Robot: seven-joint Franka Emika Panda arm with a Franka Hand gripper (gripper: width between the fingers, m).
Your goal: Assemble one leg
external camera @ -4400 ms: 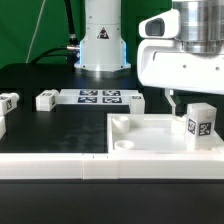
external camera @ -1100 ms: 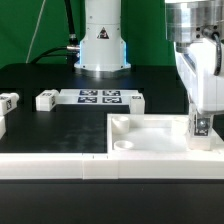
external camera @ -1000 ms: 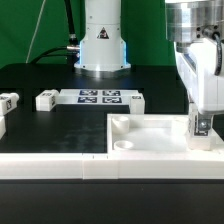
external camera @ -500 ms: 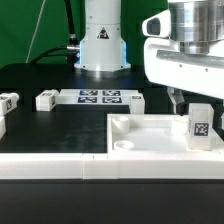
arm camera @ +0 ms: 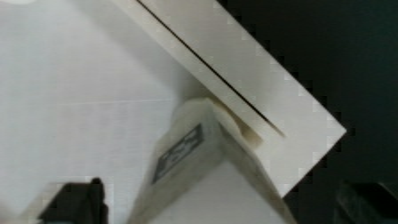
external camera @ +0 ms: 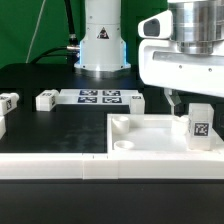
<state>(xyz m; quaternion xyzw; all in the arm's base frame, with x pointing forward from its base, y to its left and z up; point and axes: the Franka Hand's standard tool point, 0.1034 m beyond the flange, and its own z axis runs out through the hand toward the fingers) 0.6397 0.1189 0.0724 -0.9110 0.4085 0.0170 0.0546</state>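
Observation:
The leg [external camera: 200, 125] is a small white block with a marker tag. It stands upright in the corner socket of the square panel [external camera: 150, 137] nearest the exterior view's right. My gripper [external camera: 194, 101] hangs over the leg's top with the jaws spread. One finger [external camera: 172, 100] shows clear of the leg's side and the other is hidden. In the wrist view the leg [arm camera: 199, 150] rises between the fingers, with one dark fingertip [arm camera: 75, 201] set well off from it, and the gripper [arm camera: 214, 208] touches nothing.
Two more legs lie at the exterior view's left [external camera: 8, 100] [external camera: 45, 99] [external camera: 1, 126], and a third behind the panel. The marker board [external camera: 100, 97] lies behind the panel. The robot base [external camera: 101, 40] stands at the back. A white bar [external camera: 60, 165] runs along the front.
A second ago the gripper was turned edge-on and open over the leg. It has since turned back broadside; the leg stays standing in the socket.

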